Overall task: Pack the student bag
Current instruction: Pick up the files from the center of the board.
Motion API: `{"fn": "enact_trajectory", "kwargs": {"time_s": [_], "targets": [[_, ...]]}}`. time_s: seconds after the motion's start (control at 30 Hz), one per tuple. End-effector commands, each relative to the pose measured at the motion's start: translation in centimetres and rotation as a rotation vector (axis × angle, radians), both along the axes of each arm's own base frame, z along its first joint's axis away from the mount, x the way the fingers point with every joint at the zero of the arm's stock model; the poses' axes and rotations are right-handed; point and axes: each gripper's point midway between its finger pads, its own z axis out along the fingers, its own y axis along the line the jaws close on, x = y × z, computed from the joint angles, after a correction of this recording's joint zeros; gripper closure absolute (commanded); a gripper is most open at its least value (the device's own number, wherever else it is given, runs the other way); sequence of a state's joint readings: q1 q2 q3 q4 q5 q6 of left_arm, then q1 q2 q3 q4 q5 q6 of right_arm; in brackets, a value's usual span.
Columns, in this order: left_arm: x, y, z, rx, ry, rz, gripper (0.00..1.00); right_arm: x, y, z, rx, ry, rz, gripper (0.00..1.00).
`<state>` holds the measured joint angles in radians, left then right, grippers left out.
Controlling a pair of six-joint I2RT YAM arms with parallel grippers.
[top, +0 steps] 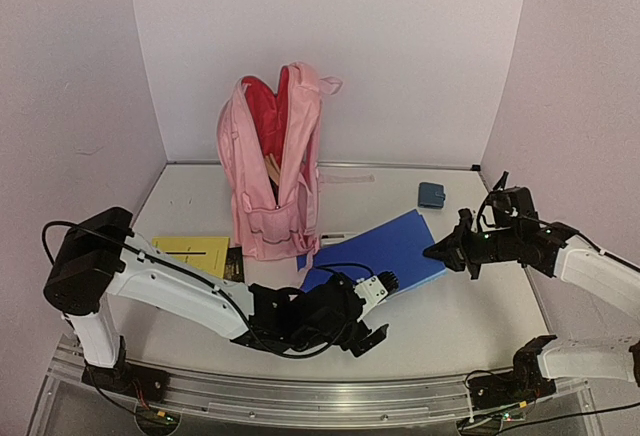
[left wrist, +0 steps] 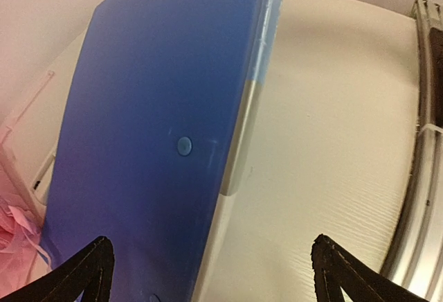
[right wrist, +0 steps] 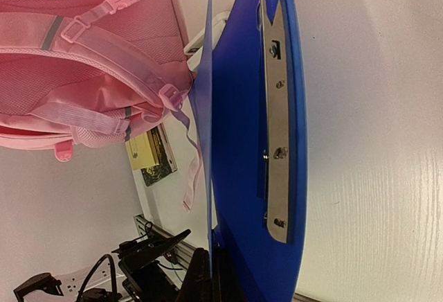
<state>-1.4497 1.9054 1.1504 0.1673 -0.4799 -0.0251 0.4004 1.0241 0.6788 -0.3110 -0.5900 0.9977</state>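
1. The large light-pink fabric backpack [top: 300,146] stands upright at the middle rear of the bench [top: 480,311]. Its main opening is unzipped and the red-pink lining shows at the top. Something pale and slender shows inside the opening, too small to identify.
2. The flat blue plastic folder with a metal clip bar [top: 385,251] lies outside the backpack, in front of it and to its right. One corner is close to the backpack's base. It is not yet packed.
3. The right hand [top: 437,253] is closed on the folder's right edge. The right wrist view shows its fingertips pinching the sheet.
4. The left hand [top: 362,334] is spread wide at the folder's near end and holds nothing. In the left wrist view, one finger is over the folder and the other over bare bench.
5. Two more items sit unpacked on the bench:
   - the thin yellow book [top: 192,252], left of the backpack;
   - the small dark-blue pouch [top: 432,194], to the right rear.
6. Judged progress: early. The folder is the item in hand. What is left is to put it through the open top, then the book and the pouch.
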Motion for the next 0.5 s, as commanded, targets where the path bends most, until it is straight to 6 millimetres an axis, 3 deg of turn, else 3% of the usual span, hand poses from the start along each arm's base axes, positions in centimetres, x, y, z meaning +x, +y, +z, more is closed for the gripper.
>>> {"fn": "enact_trajectory", "kwargs": {"time_s": [0.0, 0.3, 0.4, 0.47], "targets": [[3.4, -0.7, 2.7, 0.001, -0.242, 0.169, 0.02, 1.8, -0.3, 3.3, 0.020, -0.110, -0.056, 1.00], [4.9, -0.7, 3.2, 0.032, -0.404, 0.242, 0.52, 1.9, -0.2, 3.8, 0.028, -0.114, -0.057, 1.00], [4.9, -0.7, 3.5, 0.029, -0.420, 0.237, 0.64, 2.0, -0.4, 3.9, 0.021, -0.122, -0.065, 1.00], [4.8, -0.6, 3.9, 0.023, -0.424, 0.223, 0.71, 2.0, -0.4, 4.1, 0.020, -0.129, -0.066, 0.95]]}}
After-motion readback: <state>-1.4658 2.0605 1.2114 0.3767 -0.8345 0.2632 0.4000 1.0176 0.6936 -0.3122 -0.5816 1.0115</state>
